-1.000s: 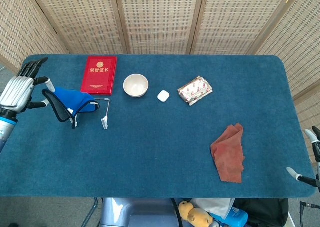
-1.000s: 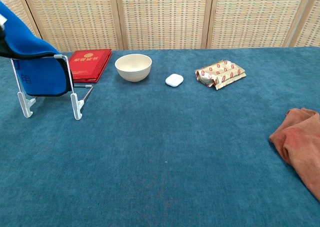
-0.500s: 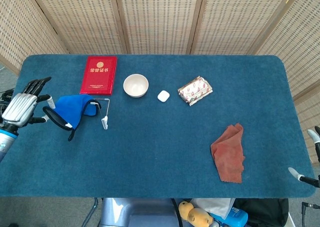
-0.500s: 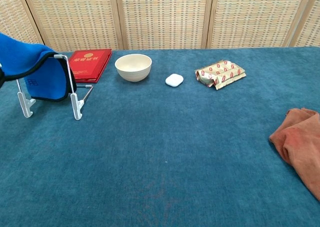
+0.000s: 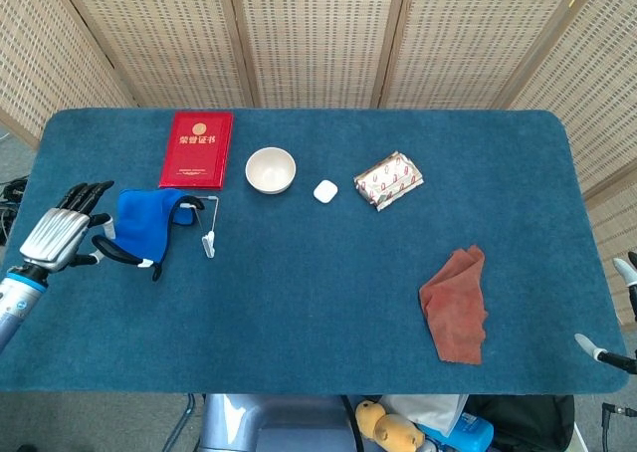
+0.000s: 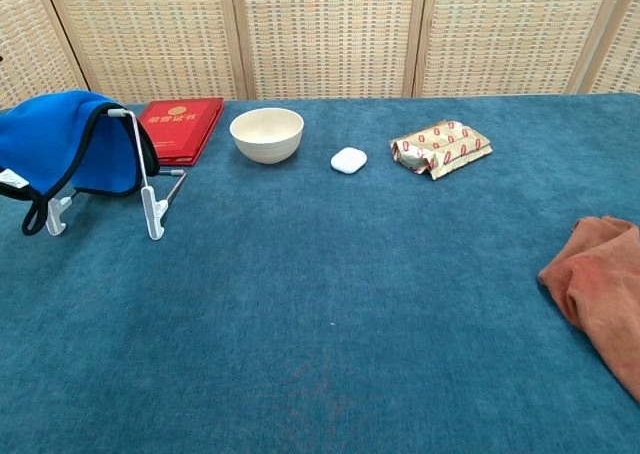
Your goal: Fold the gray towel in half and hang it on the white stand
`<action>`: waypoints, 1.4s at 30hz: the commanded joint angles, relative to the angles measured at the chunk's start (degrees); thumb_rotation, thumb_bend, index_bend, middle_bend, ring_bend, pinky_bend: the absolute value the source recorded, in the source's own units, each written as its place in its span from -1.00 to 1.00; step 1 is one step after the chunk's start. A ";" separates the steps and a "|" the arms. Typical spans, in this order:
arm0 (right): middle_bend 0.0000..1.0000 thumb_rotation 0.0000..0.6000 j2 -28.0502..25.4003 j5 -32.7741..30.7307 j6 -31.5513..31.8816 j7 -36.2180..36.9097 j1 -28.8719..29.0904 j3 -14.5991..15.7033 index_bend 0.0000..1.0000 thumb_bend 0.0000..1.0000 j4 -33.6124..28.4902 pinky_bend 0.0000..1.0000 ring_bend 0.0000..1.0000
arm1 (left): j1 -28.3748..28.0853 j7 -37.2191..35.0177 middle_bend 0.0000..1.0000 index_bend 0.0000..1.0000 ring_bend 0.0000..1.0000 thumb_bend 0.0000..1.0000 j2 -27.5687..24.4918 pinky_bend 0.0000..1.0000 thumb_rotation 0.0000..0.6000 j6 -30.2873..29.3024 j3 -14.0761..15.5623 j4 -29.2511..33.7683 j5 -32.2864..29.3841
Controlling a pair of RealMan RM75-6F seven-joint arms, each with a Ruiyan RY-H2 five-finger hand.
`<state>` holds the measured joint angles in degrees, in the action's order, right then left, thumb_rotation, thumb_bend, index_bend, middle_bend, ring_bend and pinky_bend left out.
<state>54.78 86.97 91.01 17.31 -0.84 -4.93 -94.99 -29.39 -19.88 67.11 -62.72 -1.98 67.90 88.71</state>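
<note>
A blue towel (image 5: 139, 223) with a black hem, the only towel on the table's left side, lies draped over the small white stand (image 5: 209, 241) at the left of the table. In the chest view the towel (image 6: 60, 144) covers the stand's top bar, and the stand's legs (image 6: 152, 209) show below it. My left hand (image 5: 58, 236) is just left of the stand, fingers spread, pinching the towel's hanging black edge; a fingertip (image 6: 12, 179) shows on that edge. My right hand (image 5: 600, 352) peeks in at the right table edge, fingers apart, holding nothing.
A red booklet (image 5: 197, 148) lies behind the stand. To its right sit a cream bowl (image 5: 270, 169), a small white case (image 5: 324, 191) and a patterned packet (image 5: 388, 180). A rust-coloured cloth (image 5: 456, 305) lies crumpled at the front right.
My left hand has come down and toward the table's front with the towel edge. The towel has settled lower over the stand's bar. The right hand has barely moved.
</note>
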 commanded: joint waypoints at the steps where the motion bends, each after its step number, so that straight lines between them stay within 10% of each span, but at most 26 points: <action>1: -1.00 1.00 -0.02 0.00 0.03 0.04 -0.01 -0.02 -1.00 -1.00 0.01 -1.00 -1.00 | 0.47 3.08 -1.00 0.11 -1.00 0.30 1.72 -1.00 1.00 -0.20 0.45 -2.43 -0.43; 5: -1.00 1.00 -0.04 0.02 0.10 0.13 -0.04 -0.02 -1.00 -1.00 0.01 -1.00 -1.00 | 1.10 0.32 -1.00 -1.00 -1.00 -0.14 3.50 -1.00 1.00 -2.83 0.99 -5.52 1.08; 12: -1.00 1.00 -0.02 0.50 0.33 -0.34 -0.10 0.15 -1.00 -1.00 -0.19 -1.00 -1.00 | 2.80 -7.89 -1.00 -1.00 -1.00 -0.50 6.28 -1.00 1.00 -9.66 3.39 -14.10 5.70; 27: -1.00 1.00 -0.16 1.68 1.28 -0.14 -0.46 0.55 -1.00 -1.00 -0.42 -1.00 -1.00 | 6.75 -11.03 -1.00 -1.00 -1.00 -0.62 3.83 -1.00 1.00 -14.95 3.80 -15.62 4.18; 42: -1.00 1.00 0.85 3.50 3.77 -1.80 -1.11 0.74 -1.00 -1.00 -0.08 -1.00 -1.00 | 19.43 11.58 -1.00 -1.00 -1.00 -0.62 -10.05 -1.00 1.00 -23.95 -0.24 19.44 -10.91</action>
<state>55.49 90.34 94.58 15.75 -1.89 -4.18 -95.09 -14.03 -15.69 59.94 -83.33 -1.19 79.96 82.30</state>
